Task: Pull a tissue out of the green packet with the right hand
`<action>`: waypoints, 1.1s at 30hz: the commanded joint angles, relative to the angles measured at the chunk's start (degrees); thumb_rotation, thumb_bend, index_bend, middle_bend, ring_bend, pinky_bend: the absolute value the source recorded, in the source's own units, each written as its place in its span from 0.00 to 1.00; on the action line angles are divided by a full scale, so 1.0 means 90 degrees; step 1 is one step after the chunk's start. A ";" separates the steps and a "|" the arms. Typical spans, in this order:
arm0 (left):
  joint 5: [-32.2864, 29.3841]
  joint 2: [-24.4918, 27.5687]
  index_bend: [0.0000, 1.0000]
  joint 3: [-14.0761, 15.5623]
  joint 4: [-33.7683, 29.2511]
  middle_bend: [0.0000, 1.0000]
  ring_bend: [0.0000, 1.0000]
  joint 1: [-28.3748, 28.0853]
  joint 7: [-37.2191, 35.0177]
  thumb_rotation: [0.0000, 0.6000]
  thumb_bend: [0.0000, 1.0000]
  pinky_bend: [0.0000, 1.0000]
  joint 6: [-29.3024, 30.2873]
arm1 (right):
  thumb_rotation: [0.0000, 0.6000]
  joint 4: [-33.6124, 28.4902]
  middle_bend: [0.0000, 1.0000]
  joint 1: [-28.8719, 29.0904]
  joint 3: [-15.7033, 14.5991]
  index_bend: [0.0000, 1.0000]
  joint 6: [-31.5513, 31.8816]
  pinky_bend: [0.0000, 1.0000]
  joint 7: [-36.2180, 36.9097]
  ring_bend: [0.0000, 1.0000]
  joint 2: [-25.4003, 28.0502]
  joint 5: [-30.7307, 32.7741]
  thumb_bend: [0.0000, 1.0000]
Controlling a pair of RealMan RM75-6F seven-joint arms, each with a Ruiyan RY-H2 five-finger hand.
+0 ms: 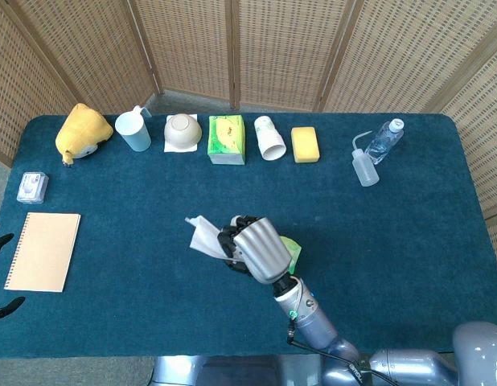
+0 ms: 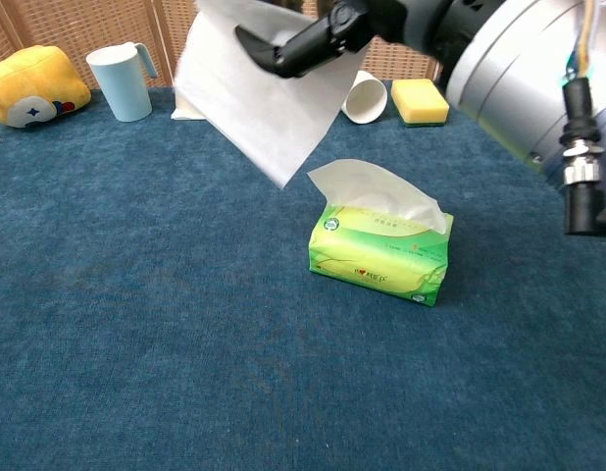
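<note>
Tissue (image 2: 267, 98) is pinched in the right hand's (image 1: 252, 245) fingers (image 2: 293, 44), hanging free at upper centre of the chest view, clear of the packet (image 2: 381, 250) at mid-frame. Grip should be kept firm and the sheet kept off the worktop (image 2: 136, 324).
</note>
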 commanded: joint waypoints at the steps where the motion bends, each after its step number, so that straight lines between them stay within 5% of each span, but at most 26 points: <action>1: -0.0006 0.0007 0.08 0.0005 0.0004 0.00 0.00 -0.0007 -0.0025 1.00 0.00 0.13 -0.0021 | 1.00 -0.0327 0.75 0.0129 -0.0176 0.77 -0.0474 0.69 0.0386 0.57 -0.0126 0.0349 0.48; 7: -0.0019 0.0028 0.08 0.0011 -0.0013 0.00 0.00 -0.0037 -0.0056 1.00 0.00 0.13 -0.0084 | 1.00 -0.0560 0.75 0.0474 -0.0331 0.77 -0.1467 0.67 0.0662 0.57 -0.0263 0.1192 0.48; 17: -0.0139 0.0054 0.08 0.0004 -0.0050 0.00 0.00 -0.0080 -0.0069 1.00 0.00 0.13 -0.0203 | 1.00 0.0528 0.74 0.0864 -0.0260 0.77 -0.1547 0.67 0.0009 0.55 -0.1255 0.1858 0.48; 23: -0.0203 0.0046 0.08 0.0001 -0.0059 0.00 0.00 -0.0137 -0.0021 1.00 0.00 0.13 -0.0332 | 1.00 0.1459 0.67 0.1003 0.0005 0.70 -0.1349 0.66 -0.0198 0.46 -0.1692 0.2083 0.48; 25: -0.0214 0.0042 0.08 0.0000 -0.0055 0.00 0.00 -0.0145 -0.0020 1.00 0.00 0.13 -0.0348 | 1.00 0.1707 0.61 0.1005 0.0075 0.64 -0.1231 0.63 -0.0235 0.41 -0.1745 0.2074 0.46; 29: -0.0232 0.0042 0.08 0.0000 -0.0055 0.00 0.00 -0.0155 -0.0021 1.00 0.00 0.13 -0.0370 | 1.00 0.2016 0.14 0.0913 0.0083 0.06 -0.0898 0.40 -0.0050 0.13 -0.1752 0.1749 0.22; 30: -0.0232 0.0041 0.08 -0.0001 -0.0056 0.00 0.00 -0.0155 -0.0018 1.00 0.00 0.13 -0.0369 | 1.00 0.1996 0.05 0.0897 0.0058 0.00 -0.0919 0.32 0.0036 0.05 -0.1701 0.1700 0.15; 33: -0.0211 0.0033 0.08 0.0013 -0.0068 0.00 0.00 -0.0156 0.0020 1.00 0.00 0.13 -0.0379 | 1.00 0.1911 0.00 0.0819 0.0054 0.00 -0.0753 0.17 0.0291 0.00 -0.1480 0.1340 0.02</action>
